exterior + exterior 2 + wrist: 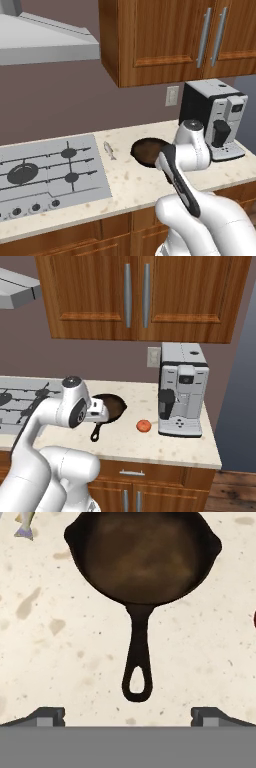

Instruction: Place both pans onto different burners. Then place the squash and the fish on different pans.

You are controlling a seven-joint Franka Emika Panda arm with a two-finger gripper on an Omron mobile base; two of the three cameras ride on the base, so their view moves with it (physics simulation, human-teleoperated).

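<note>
A rusty brown-black skillet [142, 557] lies on the speckled counter, its short handle [137, 662] pointing toward my gripper [128, 716]. The gripper is open, hovers above the handle's looped end and holds nothing. The same pan [145, 151] [114, 405] is partly covered by my hand in both base views. A small silver fish [109, 150] [25, 522] lies on the counter between the pan and the cooktop. The orange-red squash [143, 426] rests on the counter between the pan and the coffee machine. Black burners [23, 173] [69, 152] [71, 177] sit bare on the silver cooktop [97, 187].
A coffee machine [217, 120] [181, 396] stands at the right end of the counter. Wooden wall cabinets [135, 296] hang over it, and a range hood [45, 42] hangs over the cooktop. The counter's front edge [150, 458] runs close in front of the handle.
</note>
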